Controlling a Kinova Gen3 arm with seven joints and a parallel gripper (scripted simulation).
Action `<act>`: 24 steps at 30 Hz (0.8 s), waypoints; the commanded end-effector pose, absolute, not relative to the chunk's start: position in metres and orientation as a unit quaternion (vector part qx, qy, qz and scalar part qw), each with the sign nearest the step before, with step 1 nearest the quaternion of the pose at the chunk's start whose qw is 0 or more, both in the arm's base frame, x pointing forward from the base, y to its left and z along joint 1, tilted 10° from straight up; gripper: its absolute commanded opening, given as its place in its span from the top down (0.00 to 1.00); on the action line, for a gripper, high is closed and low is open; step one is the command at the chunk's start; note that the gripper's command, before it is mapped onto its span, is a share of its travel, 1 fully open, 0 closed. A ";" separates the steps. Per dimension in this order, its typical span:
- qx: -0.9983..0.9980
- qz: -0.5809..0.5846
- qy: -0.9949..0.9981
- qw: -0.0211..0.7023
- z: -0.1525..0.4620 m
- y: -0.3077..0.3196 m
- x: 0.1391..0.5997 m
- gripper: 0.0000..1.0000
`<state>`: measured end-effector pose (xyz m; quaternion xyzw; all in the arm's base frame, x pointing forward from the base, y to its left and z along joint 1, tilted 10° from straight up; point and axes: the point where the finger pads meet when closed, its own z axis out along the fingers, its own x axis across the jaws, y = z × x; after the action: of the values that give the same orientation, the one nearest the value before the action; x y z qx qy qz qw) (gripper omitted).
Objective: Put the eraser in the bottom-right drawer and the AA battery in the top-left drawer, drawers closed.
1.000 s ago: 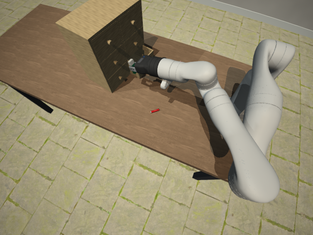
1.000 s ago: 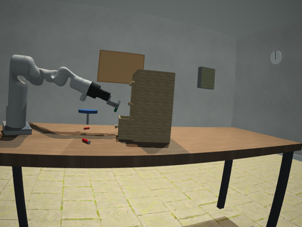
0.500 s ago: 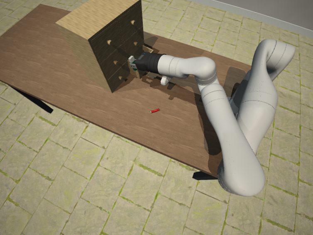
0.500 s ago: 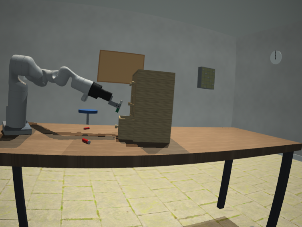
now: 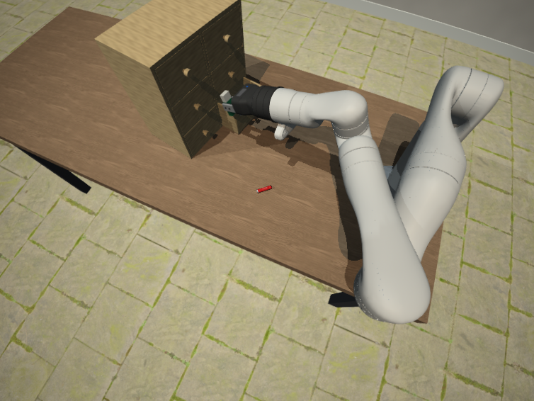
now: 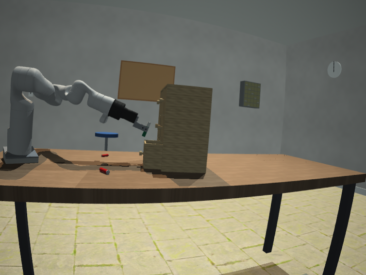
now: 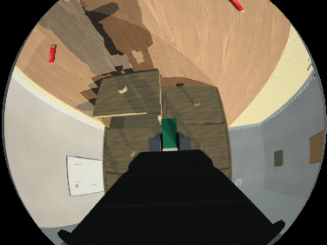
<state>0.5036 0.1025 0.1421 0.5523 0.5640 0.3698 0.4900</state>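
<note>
Item: hand (image 5: 228,106) (image 6: 144,128) (image 7: 169,138), closed on the eraser, a finger on either side of its body. The grip leaves the green sleeve jutting out in front, so the piece should drop free when the fingers part.

Item: eraser (image 5: 224,95) (image 6: 144,133) (image 7: 169,128), green sleeve with white end, held tilted in the air, not in any drawer. Kept above the drawer rim, presumably so that it can travel without snagging.

Item: bottom-right drawer (image 5: 232,124) (image 6: 152,156) (image 7: 126,115), pulled partly out, looking level. The opening likely serves to admit the eraser while enough tray remains inside to prevent drooping.

Item: small chest (image 5: 146,99) (image 6: 186,130) (image 7: 209,135), upright on the counter (image 5: 207,185) (image 6: 251,168) (image 7: 187,35). Top-left drawer (image 5: 176,83), pushed in, awaiting its battery.

Item: left red cylinder (image 5: 264,188) (image 6: 105,155) (image 7: 236,5), lying on the counter.

Item: right red cylinder (image 6: 104,170) (image 7: 52,54), likewise. Which is the AA battery cannot be told.

Remarks: the step in hand seems to be lining up the eraser. From the wrist view it appears near the divide between columns; a shift rightward seems due before release. Letting go early could land it on the rim or counter.
</note>
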 end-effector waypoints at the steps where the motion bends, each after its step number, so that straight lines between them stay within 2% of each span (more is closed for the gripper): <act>1: 0.555 0.368 0.561 0.492 0.144 0.095 0.506 0.55; 24: 0.559 0.361 0.553 0.501 0.149 0.065 0.520 0.55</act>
<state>0.5186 0.0722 0.1482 0.5563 0.5571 0.3629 0.4985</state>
